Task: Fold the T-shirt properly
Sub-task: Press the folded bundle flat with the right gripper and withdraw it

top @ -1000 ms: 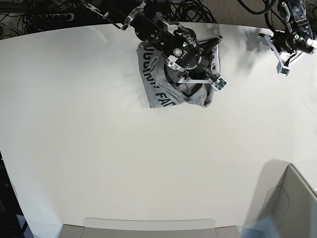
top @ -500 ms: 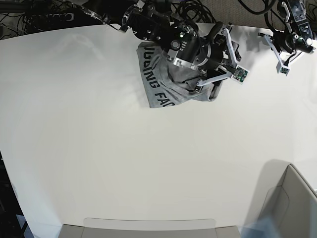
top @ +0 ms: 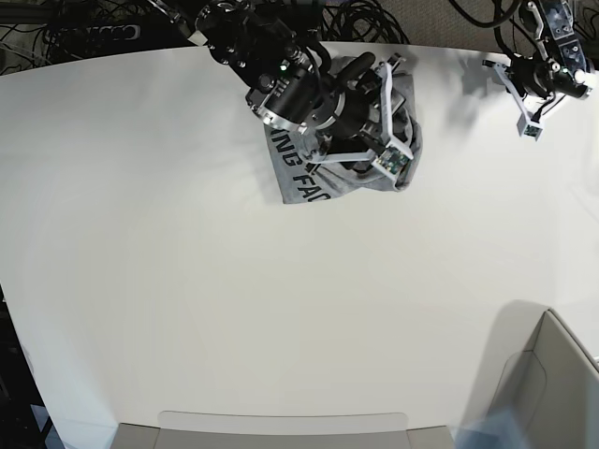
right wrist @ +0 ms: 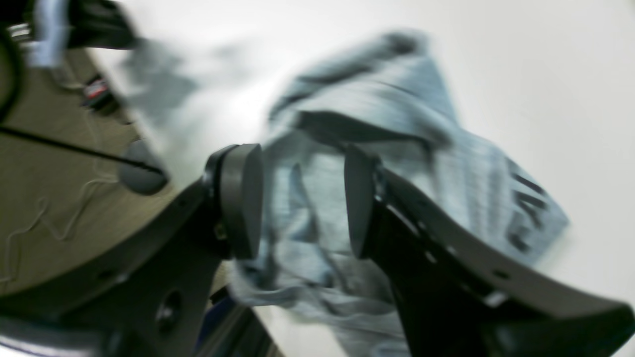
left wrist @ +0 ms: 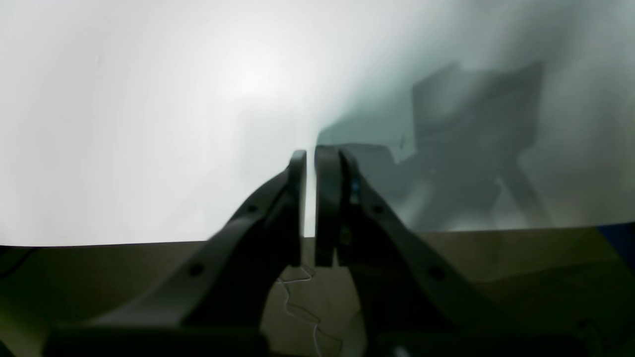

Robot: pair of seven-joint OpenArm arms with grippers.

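Base view: right gripper over the bunched T-shirt, upper centre of frame.
Its fingers opened about halfway within the last second and swung back over the cloth; nothing held, so a re-grasp looks likely. Fold not started: shirt is a crumpled heap on the white surface, lettering along its left edge.
Right wrist view: blurred; fingers spread, cloth seen between them, no pinch.
Left wrist view: left gripper nearly closed, empty, parked at the surface edge. Cables behind; box at lower right, well apart.
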